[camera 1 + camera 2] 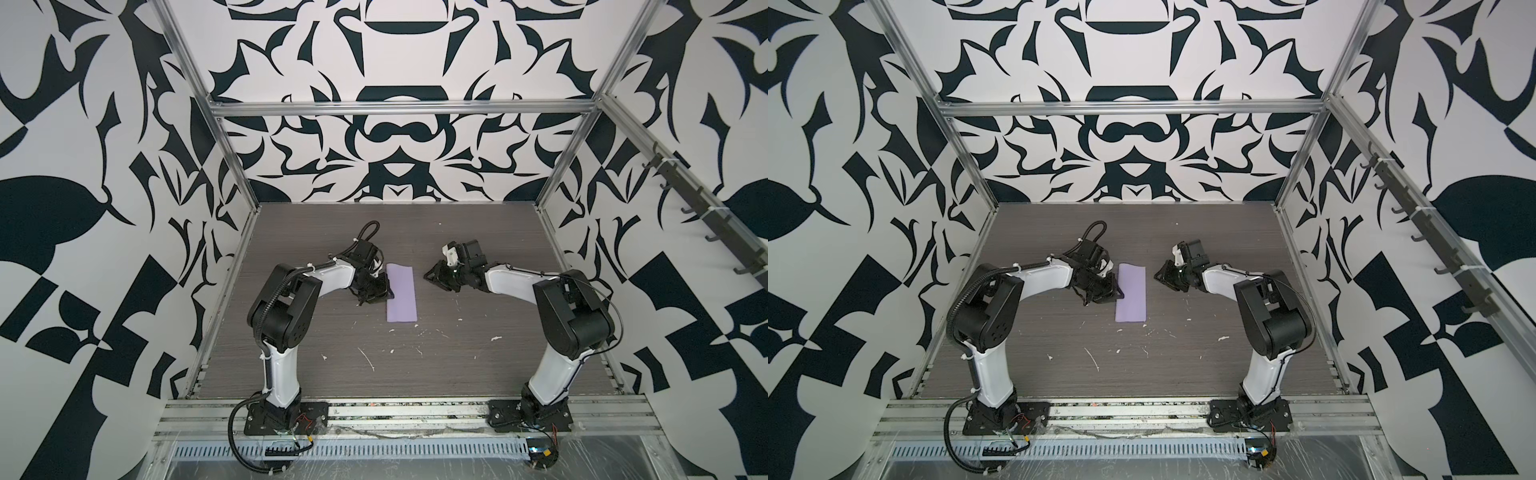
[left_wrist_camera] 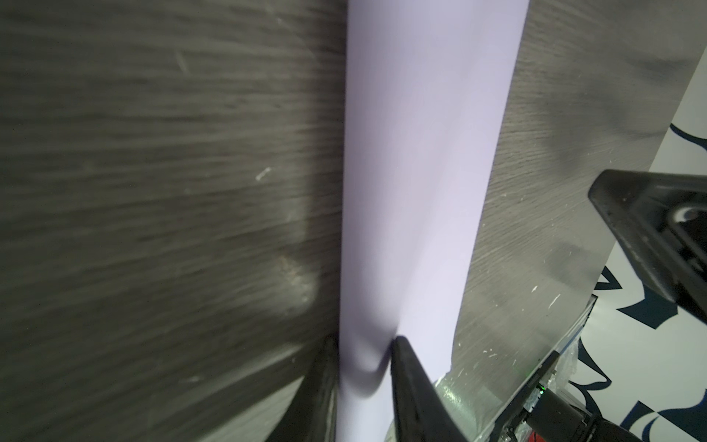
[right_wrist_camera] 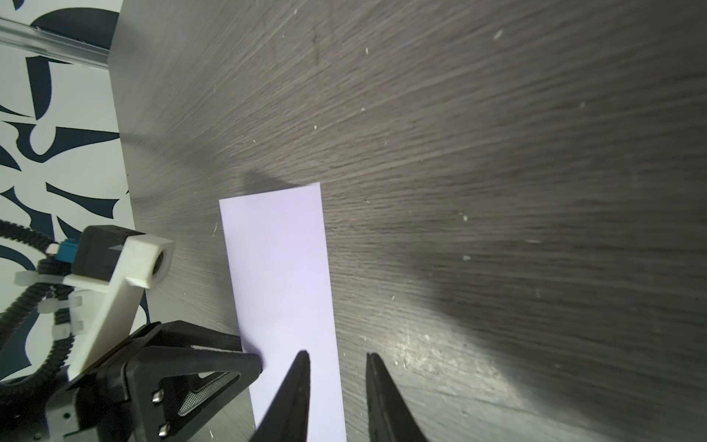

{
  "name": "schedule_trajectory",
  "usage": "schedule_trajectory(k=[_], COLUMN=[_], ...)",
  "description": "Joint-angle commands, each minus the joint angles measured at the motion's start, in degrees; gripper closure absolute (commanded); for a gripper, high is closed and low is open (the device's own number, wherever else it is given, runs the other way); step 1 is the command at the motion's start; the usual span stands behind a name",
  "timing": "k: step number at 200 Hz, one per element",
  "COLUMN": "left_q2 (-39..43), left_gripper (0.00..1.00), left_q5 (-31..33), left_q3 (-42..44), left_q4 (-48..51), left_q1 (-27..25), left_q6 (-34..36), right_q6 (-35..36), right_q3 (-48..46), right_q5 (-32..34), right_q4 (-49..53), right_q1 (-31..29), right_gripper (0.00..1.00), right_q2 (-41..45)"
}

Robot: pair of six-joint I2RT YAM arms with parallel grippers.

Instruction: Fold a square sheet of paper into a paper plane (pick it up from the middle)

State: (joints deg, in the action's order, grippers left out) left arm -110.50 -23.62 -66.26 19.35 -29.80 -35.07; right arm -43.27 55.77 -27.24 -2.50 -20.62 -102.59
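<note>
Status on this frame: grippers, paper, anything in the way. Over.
Left gripper fingers slightly apart, one tip pressing the paper sheet at its edge. Right gripper open, empty, beside it. Paper sheet folded to a narrow rectangle, lying on table. Only white flecks nearby.

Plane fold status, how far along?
Done: the square sheet of paper lies flat and looks folded in half into a narrow strip. In hand: left gripper, jaws apart, at its long edge, one tip on it; right gripper open, clear of it. Left: nose and wing folds; nothing dart-shaped yet.

Bright overall, wrist views w/ blur
</note>
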Motion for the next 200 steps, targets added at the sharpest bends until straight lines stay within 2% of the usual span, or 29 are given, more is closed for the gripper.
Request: schedule_trajectory(k=[1,58,108,200], left_q2=[-4.9,-5.5,-6.3,-7.6], left_gripper=[0.71,0.71,0.71,0.71], left_q5=[5.6,6.4,7.6,8.2], left_q3=[1.9,1.4,1.1,0.2], left_q4=[7.3,7.9,8.3,10.0], left_q1=[-0.4,-0.4,-0.3,-0.4], left_q6=[1.5,1.0,-1.7,-2.2], right_q6=[1.4,3.1,2.8,4.1], right_q3=[1.2,6.3,8.4,10.6], right_q5=[-2.2,-7.3,-8.2,-8.6], right_q4=[-0.6,1.1,1.7,5.1], right_q1=[-0.6,-4.4,-5.3,-5.7], right_gripper=[0.73,0.78,0.79,0.79], right_q2=[-0.3,-4.5,-7.1,-10.4])
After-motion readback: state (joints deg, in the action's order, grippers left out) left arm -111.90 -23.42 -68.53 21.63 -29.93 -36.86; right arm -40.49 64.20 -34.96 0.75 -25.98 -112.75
